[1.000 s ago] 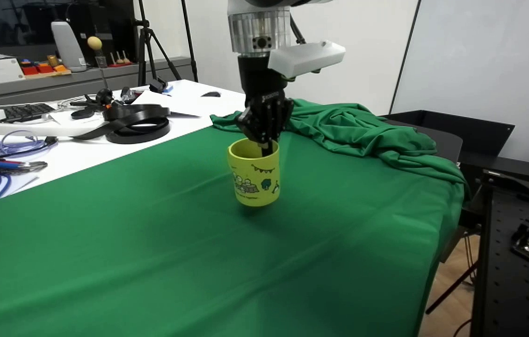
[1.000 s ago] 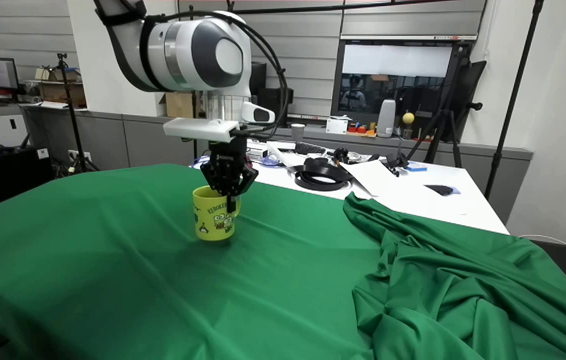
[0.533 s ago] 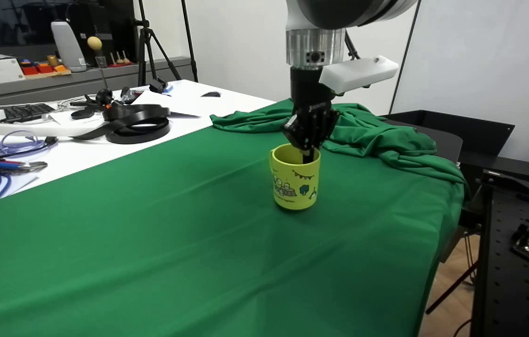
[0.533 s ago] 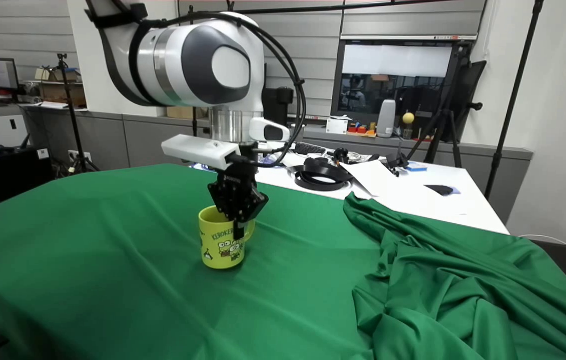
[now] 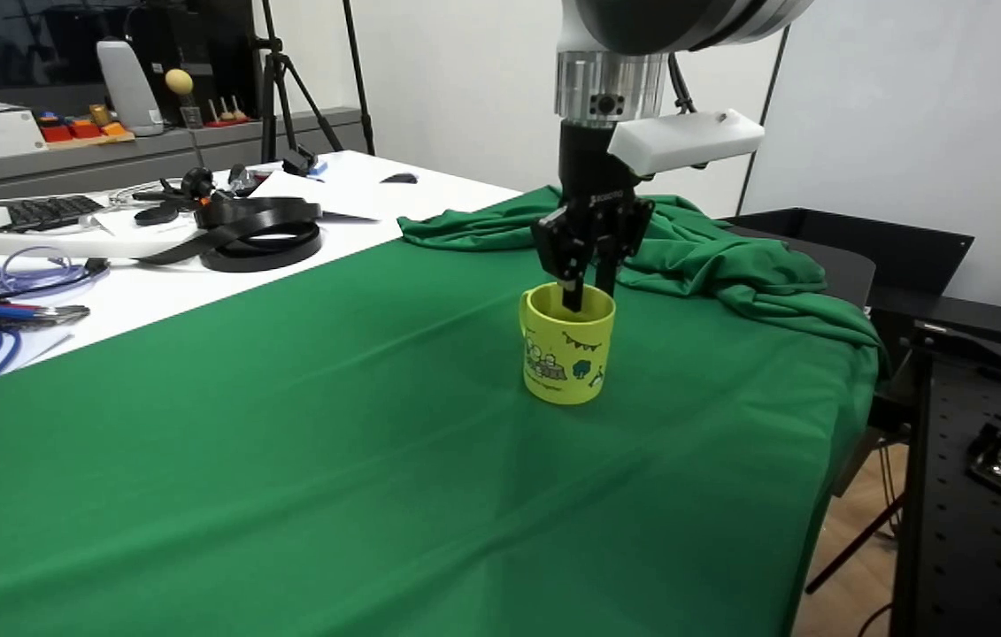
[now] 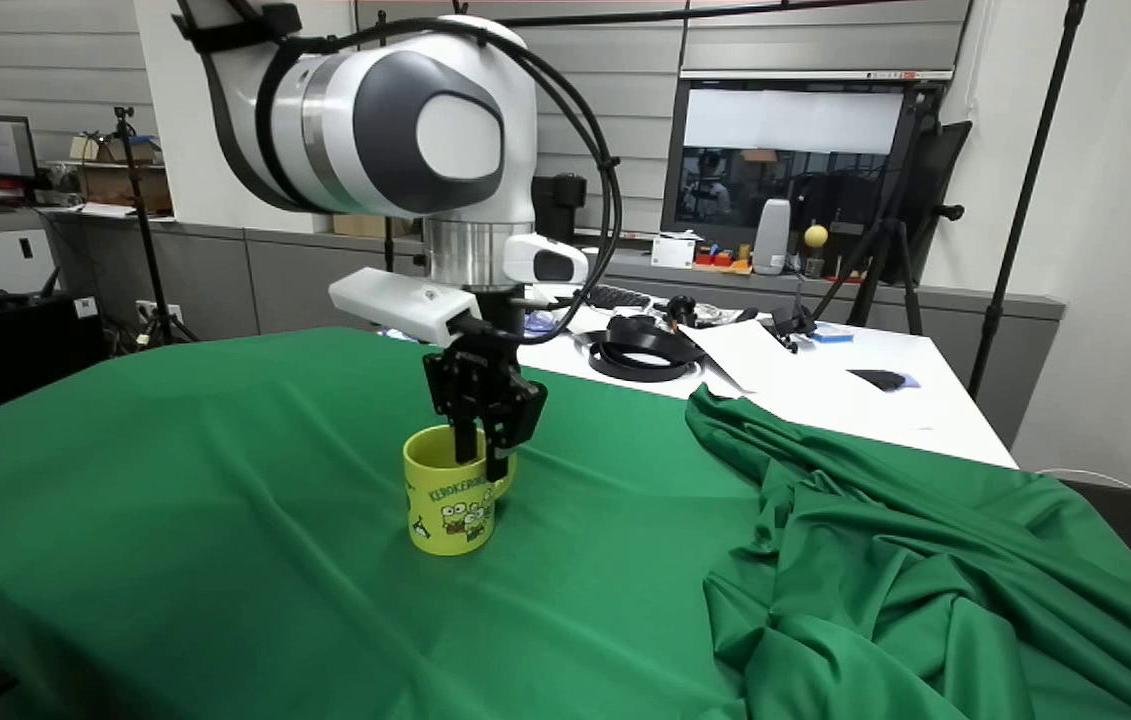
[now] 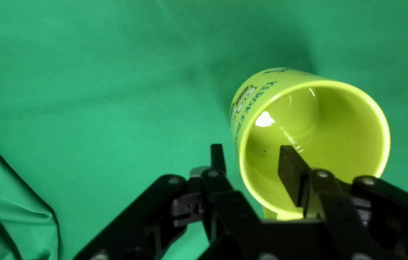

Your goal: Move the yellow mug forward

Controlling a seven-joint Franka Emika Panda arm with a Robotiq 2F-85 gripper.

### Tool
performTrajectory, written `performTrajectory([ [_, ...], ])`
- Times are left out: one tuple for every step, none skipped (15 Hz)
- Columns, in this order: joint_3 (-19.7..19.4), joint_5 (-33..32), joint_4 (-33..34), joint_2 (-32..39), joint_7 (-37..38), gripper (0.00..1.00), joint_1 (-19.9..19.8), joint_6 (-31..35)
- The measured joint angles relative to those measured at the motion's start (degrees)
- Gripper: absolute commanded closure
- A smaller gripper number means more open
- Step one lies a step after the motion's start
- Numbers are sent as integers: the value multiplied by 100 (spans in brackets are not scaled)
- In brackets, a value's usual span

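1. Found the claw (image 7: 253,153) with fingers parted, moderately wide, astride the wall of the yellow mug (image 5: 564,358).
2. Noted inner finger (image 7: 292,168) inside the mug and outer finger (image 7: 218,159) outside, with a visible gap on either side of the rim in the wrist view.
3. Recorded mug standing upright on the green cloth (image 6: 605,560), directly below the claw. Located handle (image 7: 283,216) partly hidden under the claw's body in the wrist view.
4. Observed lightly creased cloth all around claw and mug in both exterior views, with the broadest flat stretch (image 5: 243,478) to the left and front of the claw in an exterior view.
5. Found heaped green fabric (image 6: 905,590) right of the claw in an exterior view, well apart from the mug.
6. Traced right-hand cloth edge (image 5: 823,460) in an exterior view, well apart from the claw, beside a black perforated surface (image 5: 951,540).
7. Traced long cloth edge (image 5: 234,305) left of the claw in an exterior view, also well apart, bordering the white table (image 5: 425,196).
8. Listed on that table, farther left in an exterior view: black coiled band (image 5: 274,259) and keyboard (image 5: 49,211).
9. Noted black tripod (image 5: 269,115) far behind the claw in both exterior views.
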Motion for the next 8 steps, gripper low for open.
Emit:
performTrajectory([
  [5,2,-3,-40,0,18,2,14],
  [9,2,-7,-83,0,12,6,25],
  [12,2,-15,-136,0,4,13,34],
  [15,2,-29,-197,0,1,21,34],
  [27,3,-45,-262,0,0,26,29],
  [55,31,-67,-342,-9,0,26,9],
  [98,86,-93,-428,-21,0,26,-28],
  [142,121,-113,-517,-34,0,28,-101],
])
